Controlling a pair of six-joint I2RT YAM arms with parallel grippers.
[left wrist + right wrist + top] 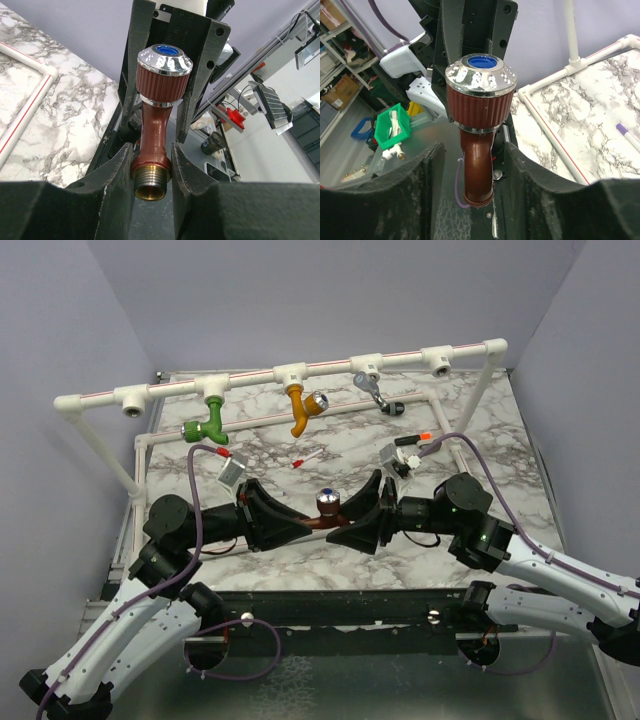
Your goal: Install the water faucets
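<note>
The dark brown faucet (pixel 325 508) with a chrome, blue-capped knob is held above the table's middle between both grippers. My left gripper (pixel 305 525) is shut on its collar just above the brass threaded end (pixel 151 186). My right gripper (pixel 346 525) is open, its jaws on either side of the spout (pixel 479 170) with gaps on both sides. The green faucet (pixel 210 420), the mustard-orange faucet (pixel 303 408) and the silver-grey faucet (pixel 372 390) hang from tees on the white pipe (pixel 250 380).
The pipe's tee sockets at far left (pixel 130 400) and far right (pixel 440 362) have no faucet in them. A lower white pipe frame (pixel 150 440) borders the marble table. Small marker-like pieces (pixel 305 458) lie near mid-table, another (pixel 420 437) to the right.
</note>
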